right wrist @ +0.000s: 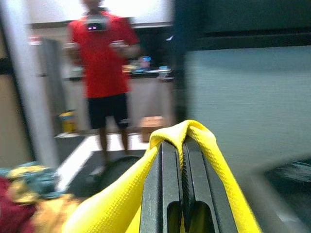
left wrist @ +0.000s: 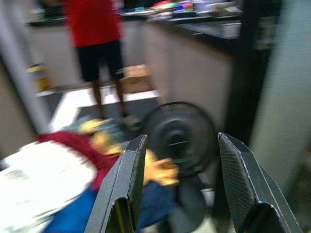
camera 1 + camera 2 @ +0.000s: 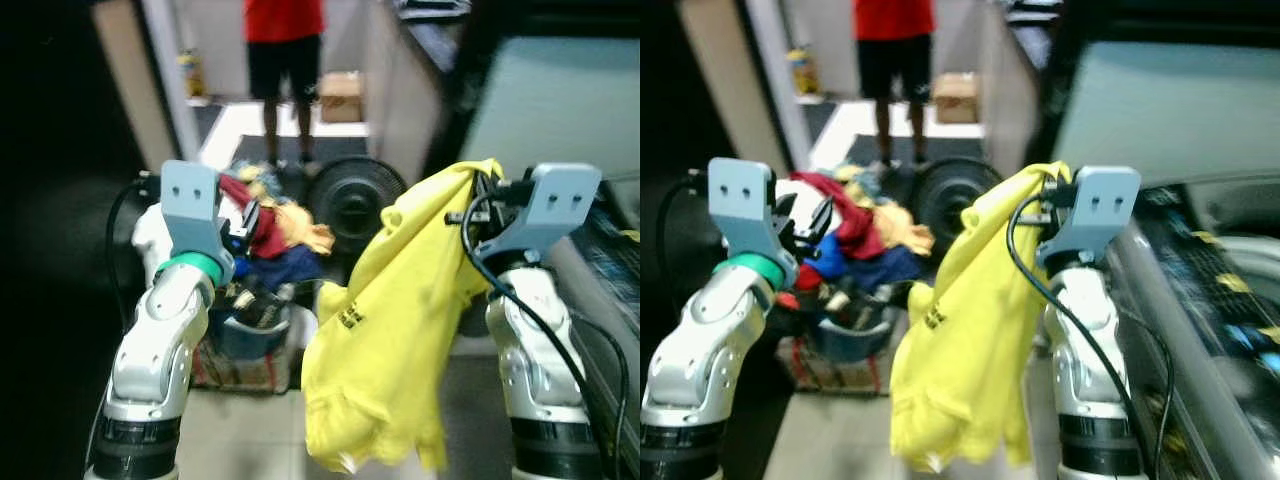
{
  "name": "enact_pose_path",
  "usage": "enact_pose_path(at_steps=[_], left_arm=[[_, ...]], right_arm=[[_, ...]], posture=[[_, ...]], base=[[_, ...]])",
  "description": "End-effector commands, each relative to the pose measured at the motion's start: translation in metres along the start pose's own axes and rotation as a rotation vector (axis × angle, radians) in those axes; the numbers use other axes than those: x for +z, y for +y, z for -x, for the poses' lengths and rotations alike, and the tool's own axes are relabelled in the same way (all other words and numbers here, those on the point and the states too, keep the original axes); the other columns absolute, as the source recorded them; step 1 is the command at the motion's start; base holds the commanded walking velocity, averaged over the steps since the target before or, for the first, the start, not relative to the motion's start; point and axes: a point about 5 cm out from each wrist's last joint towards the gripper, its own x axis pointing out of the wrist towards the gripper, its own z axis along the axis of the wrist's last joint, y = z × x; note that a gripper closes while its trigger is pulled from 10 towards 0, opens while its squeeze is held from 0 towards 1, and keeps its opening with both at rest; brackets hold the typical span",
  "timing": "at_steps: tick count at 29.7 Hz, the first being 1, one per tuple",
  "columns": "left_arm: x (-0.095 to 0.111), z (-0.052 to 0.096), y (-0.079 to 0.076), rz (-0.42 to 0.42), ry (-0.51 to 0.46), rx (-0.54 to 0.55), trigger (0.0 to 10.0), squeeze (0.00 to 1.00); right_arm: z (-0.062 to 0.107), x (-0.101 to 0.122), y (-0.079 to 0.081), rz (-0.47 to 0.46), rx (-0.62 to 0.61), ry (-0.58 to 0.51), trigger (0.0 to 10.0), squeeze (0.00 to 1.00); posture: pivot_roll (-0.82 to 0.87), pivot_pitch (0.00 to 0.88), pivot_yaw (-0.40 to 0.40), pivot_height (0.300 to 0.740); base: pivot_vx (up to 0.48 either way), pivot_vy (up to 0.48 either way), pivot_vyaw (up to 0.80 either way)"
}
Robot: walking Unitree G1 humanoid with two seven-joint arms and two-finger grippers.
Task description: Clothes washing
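Observation:
A yellow shirt (image 3: 385,330) hangs from my right gripper (image 3: 478,190), which is raised at chest height and shut on a fold of the cloth (image 1: 194,133). The shirt drapes down almost to the floor between my two arms. My left gripper (image 3: 247,222) is held up over a laundry basket (image 3: 245,345) heaped with red, blue, yellow and white clothes (image 3: 275,235). Its two black fingers (image 2: 131,179) stand apart with nothing between them. On my right is the washing machine (image 3: 1230,270), with its top edge running along my right arm.
A round black fan (image 3: 352,200) stands on the floor behind the basket. A person in a red shirt and black shorts (image 3: 283,60) stands further back near a cardboard box (image 3: 340,95). A counter (image 3: 410,90) runs along the right.

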Motion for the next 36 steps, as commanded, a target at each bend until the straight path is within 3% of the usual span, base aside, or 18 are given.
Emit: enact_pose_path(at_steps=[1,6,15,28,36], left_arm=[[0.0011,-0.0008,0.0011,-0.012,-0.005,-0.002,10.0,0.0],[0.003,-0.0016,0.0027,-0.026,-0.019,0.014,10.0,0.0],[0.0074,-0.0024,-0.0008,-0.072,-0.058,0.008,10.0,0.0],[0.0104,-0.0044,-0.0056,-0.096,-0.085,-0.004,10.0,0.0],[0.009,-0.0045,-0.0068,-0.09,-0.077,-0.008,10.0,0.0]], right_arm=[[-0.0012,0.0052,0.0005,-0.017,-0.008,-0.027,10.0,0.0],[-0.0015,0.0063,0.0004,-0.019,-0.01,-0.038,10.0,0.0],[-0.0019,0.0057,0.0052,-0.009,0.01,-0.046,10.0,0.0],[-0.0017,0.0063,0.0103,-0.027,0.03,-0.057,10.0,0.0],[-0.0022,0.0031,0.0078,-0.031,0.011,-0.032,10.0,0.0]], posture=[[0.03,0.0,0.086,0.74],[0.03,0.0,0.085,0.74],[0.04,0.0,0.086,0.74],[0.03,0.0,0.088,0.74],[0.03,0.0,0.087,0.74]], base=[[0.0,0.0,-0.8],[0.0,0.0,-0.64],[0.188,0.0,0.0],[0.462,0.0,0.0],[0.48,0.0,-0.8]])
